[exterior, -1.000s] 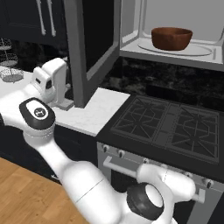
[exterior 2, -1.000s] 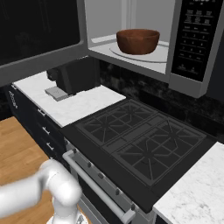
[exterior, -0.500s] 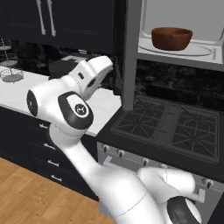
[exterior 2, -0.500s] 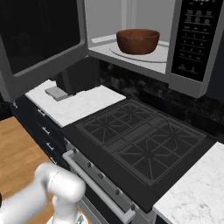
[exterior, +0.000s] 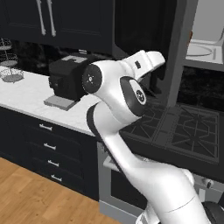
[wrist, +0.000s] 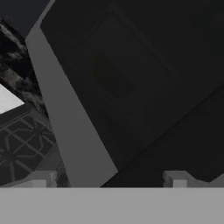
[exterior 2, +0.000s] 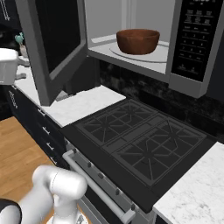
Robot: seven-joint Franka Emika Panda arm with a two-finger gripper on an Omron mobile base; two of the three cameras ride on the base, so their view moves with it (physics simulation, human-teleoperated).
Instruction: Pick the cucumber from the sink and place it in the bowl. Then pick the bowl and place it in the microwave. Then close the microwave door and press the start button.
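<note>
- The white arm [exterior: 118, 94] rises from the lower right of the left base view, bends at a big elbow above the counter edge, and reaches rightward toward the microwave door [exterior 2: 54, 41].
- Its wrist and hand end lie level, pointing at the outer face of the door, close beside the door's free edge in the left base view.
- In the right base view a white part of the hand shows at the far left edge, on the outer side of the door.
- The gripper [wrist: 109, 178] looks straight at the door's dark glass; its two finger tips [wrist: 41, 178] stand far apart at the bottom of the hand view, jaws wide, with nothing between them.
- Whether the tips touch the glass I cannot tell.
- The door's grey frame runs as a slanted band across the hand view, with the stove [exterior 2: 140, 144] grates seen past it on the left.
- The door stands partly open, swung out over the left part of the stove.
- The bowl [exterior 2: 138, 40] sits inside the microwave [exterior 2: 188, 48] on the round turntable, near the middle of the pale cavity.
- The cucumber cannot be made out; the bowl's inside is not visible from these angles.
- A black coffee machine [exterior: 68, 78] stands on the counter to the left of the arm.
</note>
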